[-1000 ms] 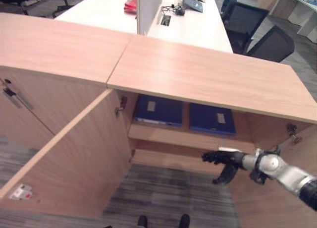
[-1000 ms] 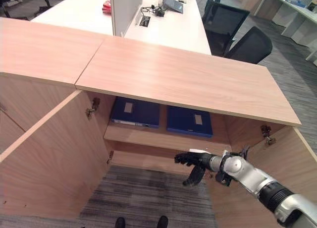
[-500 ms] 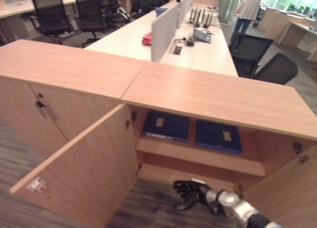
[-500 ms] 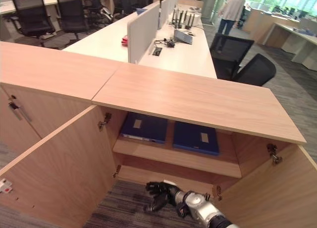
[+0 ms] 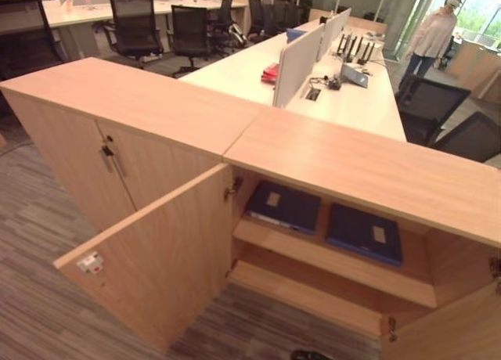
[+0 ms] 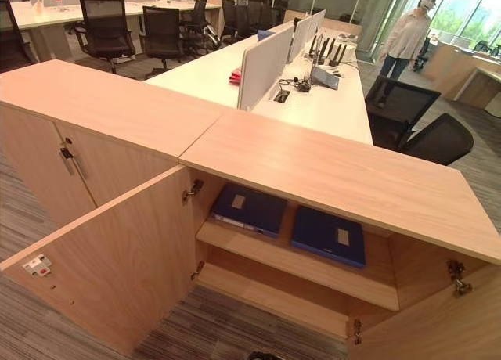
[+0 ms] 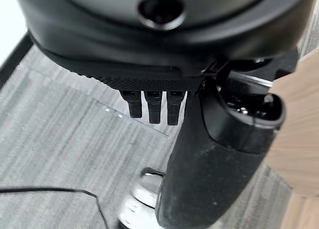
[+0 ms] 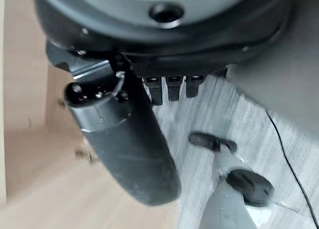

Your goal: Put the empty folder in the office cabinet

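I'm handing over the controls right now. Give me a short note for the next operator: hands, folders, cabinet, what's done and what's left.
Left robot hand: fingers straight, holding nothing, hanging over the carpet.
Right robot hand: fingers straight, holding nothing, beside the cabinet's wood.
Two blue folders, left one and right one, lie flat side by side on the upper shelf of the office cabinet.
Done: folders are in the cabinet.
Left: both doors stand open, left door and right door; closing them is probably next.

Open-plan office — long desks [image 6: 235, 70], swivel chairs [image 6: 106, 27], wooden cabinets [image 6: 109, 109].
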Motion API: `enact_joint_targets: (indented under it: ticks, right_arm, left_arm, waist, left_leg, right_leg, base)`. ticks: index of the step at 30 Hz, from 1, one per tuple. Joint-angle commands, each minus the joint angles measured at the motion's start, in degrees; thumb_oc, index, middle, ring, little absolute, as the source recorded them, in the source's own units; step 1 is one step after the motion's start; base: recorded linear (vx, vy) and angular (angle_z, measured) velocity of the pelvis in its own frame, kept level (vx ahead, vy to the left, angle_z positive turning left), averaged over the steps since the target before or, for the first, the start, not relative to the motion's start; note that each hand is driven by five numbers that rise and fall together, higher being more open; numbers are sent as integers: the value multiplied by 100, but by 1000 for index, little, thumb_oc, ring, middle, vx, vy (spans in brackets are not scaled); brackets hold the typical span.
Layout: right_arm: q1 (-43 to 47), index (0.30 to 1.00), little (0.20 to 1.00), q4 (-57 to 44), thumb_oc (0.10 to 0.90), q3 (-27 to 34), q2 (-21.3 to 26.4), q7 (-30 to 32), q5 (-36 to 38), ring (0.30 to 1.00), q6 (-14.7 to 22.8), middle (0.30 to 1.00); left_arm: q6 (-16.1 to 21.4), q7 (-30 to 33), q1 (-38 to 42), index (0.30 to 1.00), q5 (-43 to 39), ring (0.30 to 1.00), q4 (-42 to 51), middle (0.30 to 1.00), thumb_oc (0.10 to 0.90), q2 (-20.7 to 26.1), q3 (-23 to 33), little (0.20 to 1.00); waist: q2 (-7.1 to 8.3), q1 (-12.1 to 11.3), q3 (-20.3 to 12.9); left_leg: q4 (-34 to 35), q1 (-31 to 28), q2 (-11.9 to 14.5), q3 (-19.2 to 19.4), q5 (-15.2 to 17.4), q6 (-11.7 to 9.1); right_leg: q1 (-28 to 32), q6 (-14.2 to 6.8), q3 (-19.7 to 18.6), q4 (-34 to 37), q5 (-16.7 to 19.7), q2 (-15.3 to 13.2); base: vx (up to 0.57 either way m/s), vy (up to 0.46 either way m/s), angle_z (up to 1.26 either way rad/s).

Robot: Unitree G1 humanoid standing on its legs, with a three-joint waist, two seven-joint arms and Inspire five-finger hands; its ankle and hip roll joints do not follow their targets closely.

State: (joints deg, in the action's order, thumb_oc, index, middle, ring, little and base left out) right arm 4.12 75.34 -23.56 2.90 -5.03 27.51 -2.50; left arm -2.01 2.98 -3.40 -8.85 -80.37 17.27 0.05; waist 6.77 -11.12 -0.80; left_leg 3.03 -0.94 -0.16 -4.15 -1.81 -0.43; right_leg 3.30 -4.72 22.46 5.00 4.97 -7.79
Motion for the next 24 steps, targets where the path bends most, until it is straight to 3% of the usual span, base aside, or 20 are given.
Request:
enact_joint_targets:
  ticks: [1,2,3,4,6,8,11,12,14,16,19,21,24]
  right_arm:
    - [259,900,900,147,800,-142,209,193,-663,900,-24,900]
    - [189,900,900,123,800,58,386,235,-545,900,1,900]
    - [189,900,900,120,800,59,391,235,-544,900,-1,900]
    - [75,900,900,15,800,360,555,206,-190,900,51,900]
    - [27,900,900,-21,800,536,635,183,87,900,98,900]
    - [-112,900,900,-29,800,911,787,184,223,900,195,900]
    - [-162,900,900,-3,800,990,855,197,178,900,204,900]
    - [-202,900,900,-113,800,1151,961,146,168,900,228,900]
    - [-291,900,900,-152,800,1240,989,157,205,900,290,900]
    - [-319,900,900,-201,800,1335,1032,215,241,900,342,900]
    - [-527,900,900,-235,800,1703,1073,273,223,900,313,900]
    - [-636,900,900,-184,800,1910,1056,257,66,900,208,900]
    - [-725,900,900,-190,800,1990,1014,211,-15,900,156,900]
  left_arm:
    - [135,20,643,900,-217,900,-241,900,800,129,-44,900]
    - [157,67,792,900,-319,900,-218,900,800,151,-29,900]
    - [156,68,795,900,-320,900,-219,900,800,147,-30,900]
    - [173,131,770,900,-394,900,-278,900,800,120,189,900]
    - [192,162,691,900,-546,900,-305,900,800,126,386,900]
    - [218,190,439,900,-904,900,-403,900,800,217,938,900]
    - [249,229,401,900,-956,900,-356,900,800,348,1097,900]
    - [265,61,55,900,-865,900,-309,900,800,634,1250,900]
    - [346,184,-96,900,-772,900,-184,900,800,756,1375,900]
    - [450,278,-36,900,-737,900,328,900,800,748,1257,900]
    - [530,326,-447,900,-808,900,2573,900,800,674,1067,900]
    - [478,254,-700,900,-418,900,3751,900,800,786,1050,900]
    - [390,243,-698,900,-132,900,4164,900,800,907,1103,900]
  waist:
    - [59,-174,437]
    - [80,-149,535]
    - [76,-146,531]
    - [0,-19,525]
    - [-70,18,477]
    - [-203,42,324]
    - [-259,45,234]
    - [-301,-43,230]
    - [-328,-132,185]
    - [-366,-188,180]
    - [-472,-290,179]
    - [-530,-353,146]
    - [-523,-377,143]
  left_leg:
    - [-760,192,-216,127,655,-20]
    - [-921,467,97,639,734,-167]
    - [-926,476,98,635,735,-168]
    - [-749,333,439,1342,698,-204]
    - [-618,241,503,1448,627,-258]
    - [-286,86,534,1420,487,-328]
    - [-54,-19,488,1318,395,-330]
    - [16,-46,456,1242,369,-326]
    - [96,-66,389,1086,321,-309]
    - [117,-42,294,957,312,-266]
    - [112,40,124,687,296,-169]
    - [133,91,-4,522,273,-129]
    - [136,119,-92,409,267,-107]
  right_leg:
    - [-178,8,322,-28,-337,193]
    - [-222,-75,735,-13,-424,77]
    - [-227,-75,739,-13,-424,78]
    - [-187,-129,1008,-1,-431,-37]
    - [-156,-145,1053,0,-426,-51]
    - [-118,-170,1177,-15,-347,-122]
    - [-110,-179,1220,-11,-305,-157]
    - [-120,-194,1256,-15,-279,-186]
    - [-124,-229,1331,-24,-207,-241]
    - [-127,-273,1433,-41,-132,-339]
    - [-66,-373,1688,-61,-16,-523]
    - [13,-452,1888,-67,59,-684]
    - [90,-525,2050,-74,123,-790]
  base:
    - [-197,-73,48]
    - [-156,-40,88]
    - [-139,73,217]
    - [-76,89,224]
    - [-56,116,141]
    - [-12,126,46]
    - [-28,91,19]
    - [-60,69,14]
    - [-65,86,22]
    - [-46,89,54]
    - [-40,117,29]
    - [-25,139,64]
    - [-15,81,33]
